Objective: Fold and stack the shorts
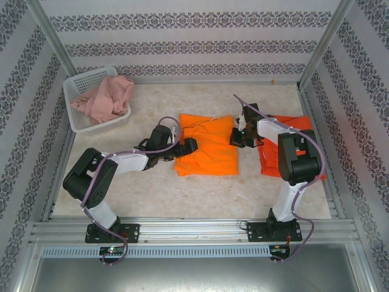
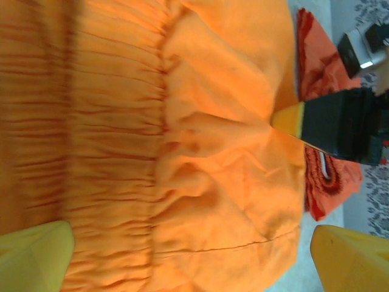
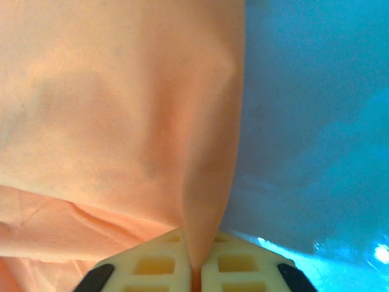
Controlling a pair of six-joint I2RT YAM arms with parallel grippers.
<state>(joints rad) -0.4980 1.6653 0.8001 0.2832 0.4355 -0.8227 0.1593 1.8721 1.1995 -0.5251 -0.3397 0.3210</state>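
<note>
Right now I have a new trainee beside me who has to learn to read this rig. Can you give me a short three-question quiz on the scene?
1. True or false: the pink shorts lie in the white basket.
2. What does the right gripper pinch? A: the pink shorts. B: the bright orange shorts. C: the white basket.
3. In one word: is the left gripper, at the left edge of the bright orange shorts, open or shut?

Key: 1 true. 2 B. 3 open.
</note>
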